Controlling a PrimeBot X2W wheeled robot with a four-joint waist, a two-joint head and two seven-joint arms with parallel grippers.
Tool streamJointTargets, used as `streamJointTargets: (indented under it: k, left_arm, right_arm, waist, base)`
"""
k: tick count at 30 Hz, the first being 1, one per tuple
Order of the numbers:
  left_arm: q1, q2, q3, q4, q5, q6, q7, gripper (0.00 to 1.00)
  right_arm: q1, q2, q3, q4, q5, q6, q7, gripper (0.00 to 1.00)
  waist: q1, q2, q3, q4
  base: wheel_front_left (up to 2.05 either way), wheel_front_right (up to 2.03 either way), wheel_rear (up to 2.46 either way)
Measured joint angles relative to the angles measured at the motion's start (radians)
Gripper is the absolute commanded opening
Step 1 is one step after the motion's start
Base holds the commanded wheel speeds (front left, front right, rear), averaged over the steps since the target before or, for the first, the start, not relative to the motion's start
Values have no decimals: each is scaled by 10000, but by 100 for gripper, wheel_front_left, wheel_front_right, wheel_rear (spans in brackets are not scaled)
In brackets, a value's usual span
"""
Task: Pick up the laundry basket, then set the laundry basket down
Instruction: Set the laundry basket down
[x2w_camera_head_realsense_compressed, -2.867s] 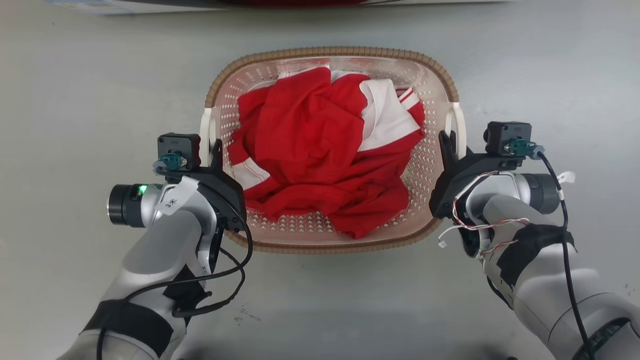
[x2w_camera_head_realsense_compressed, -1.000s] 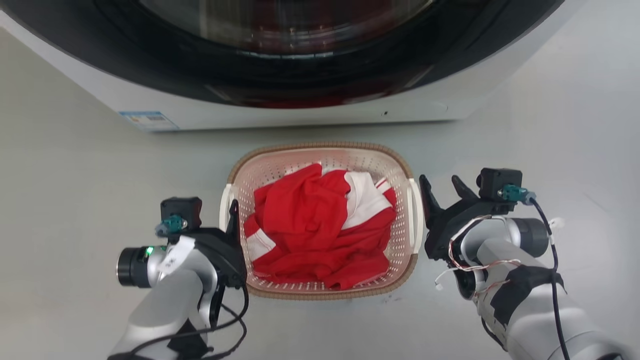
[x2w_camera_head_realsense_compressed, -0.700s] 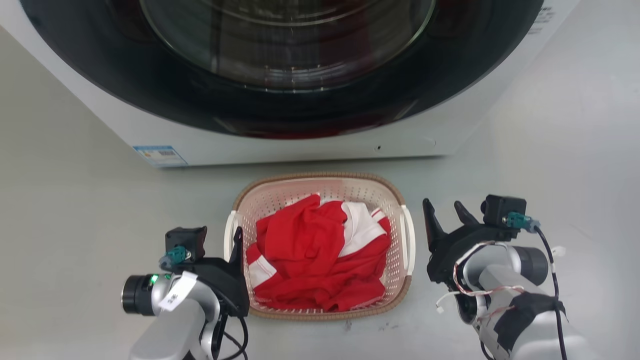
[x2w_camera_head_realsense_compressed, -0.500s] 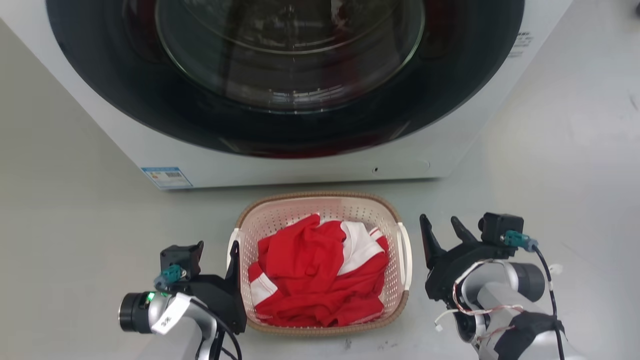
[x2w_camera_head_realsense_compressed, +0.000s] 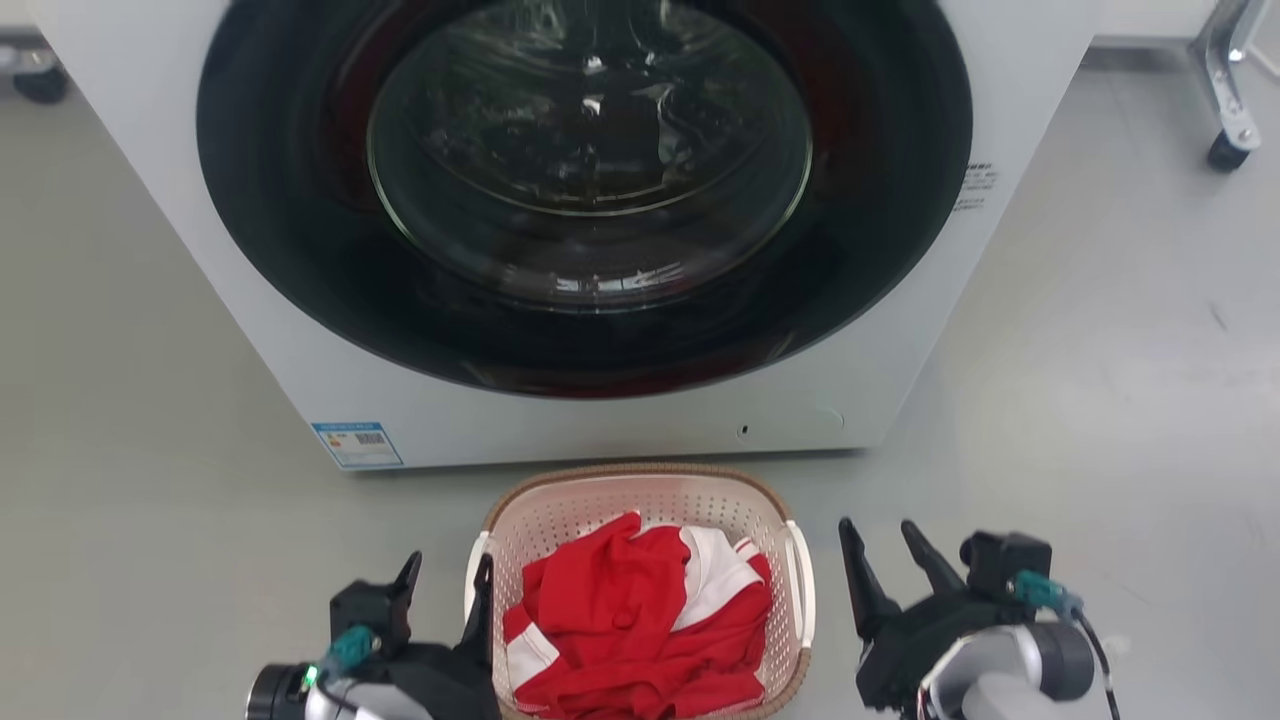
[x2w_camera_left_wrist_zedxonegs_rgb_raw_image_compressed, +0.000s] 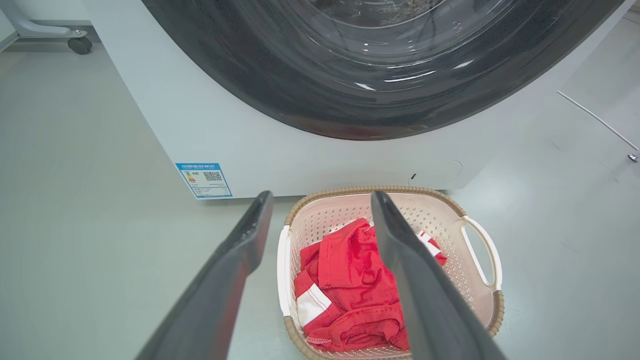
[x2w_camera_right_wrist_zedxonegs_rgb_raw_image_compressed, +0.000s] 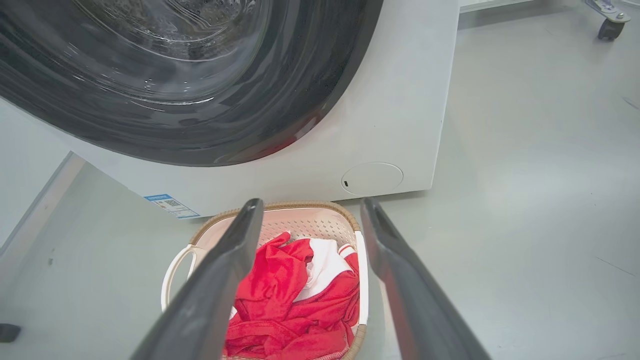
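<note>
The laundry basket (x2w_camera_head_realsense_compressed: 640, 472) stands on the grey floor just in front of the washing machine, with crumpled red and white clothes (x2w_camera_head_realsense_compressed: 630, 620) inside. My left gripper (x2w_camera_head_realsense_compressed: 447, 575) is open beside and above the basket's left handle (x2w_camera_left_wrist_zedxonegs_rgb_raw_image_compressed: 284, 270), holding nothing. My right gripper (x2w_camera_head_realsense_compressed: 880, 540) is open to the right of the right handle (x2w_camera_head_realsense_compressed: 803, 590), clear of it. In the left wrist view the left gripper (x2w_camera_left_wrist_zedxonegs_rgb_raw_image_compressed: 320, 200) looks down on the basket (x2w_camera_left_wrist_zedxonegs_rgb_raw_image_compressed: 440, 220). In the right wrist view the right gripper (x2w_camera_right_wrist_zedxonegs_rgb_raw_image_compressed: 311, 205) looks over the basket (x2w_camera_right_wrist_zedxonegs_rgb_raw_image_compressed: 295, 222).
A white washing machine (x2w_camera_head_realsense_compressed: 900, 330) with a large dark round door (x2w_camera_head_realsense_compressed: 590, 160) stands right behind the basket, a blue label (x2w_camera_head_realsense_compressed: 357, 444) at its lower left. A caster wheel (x2w_camera_head_realsense_compressed: 1225, 150) of a metal frame stands at the far right. Open floor lies to both sides.
Both grippers have let go of the basket's handles and opened. The head view has risen and tilted up, so the basket looks smaller and lower and the washing machine door has come into view.
</note>
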Motion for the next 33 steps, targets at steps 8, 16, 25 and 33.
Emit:
streamJointTargets:
  k: [8, 16, 25, 33]
  left_arm:
    - [1480, 194, 391, -1195, 343, 86, 0, 100]
    - [2686, 257, 761, -2366, 777, 171, 0, 100]
    - [3556, 293, 1162, -3496, 1210, 173, 0, 100]
    - [3824, 291, 1469, -4121, 1475, 180, 0, 100]
  right_arm:
    - [1466, -79, -564, -1243, -830, -125, 0, 100]
    - [2578, -159, -1087, -2476, -1599, -203, 0, 100]
    - [3463, -205, -1720, -3770, -2345, -215, 0, 100]
    - [3887, -203, -2245, -4464, -2894, -217, 0, 100]
  waist:
    - [0, 0, -786, -25]
    - [0, -1, -1446, -81]
    - [0, 0, -1770, -94]
    - [1, 1, -1793, -77]
  base:
    - [0, 0, 0]
    - [0, 0, 0]
    - [0, 0, 0]
    - [0, 0, 0]
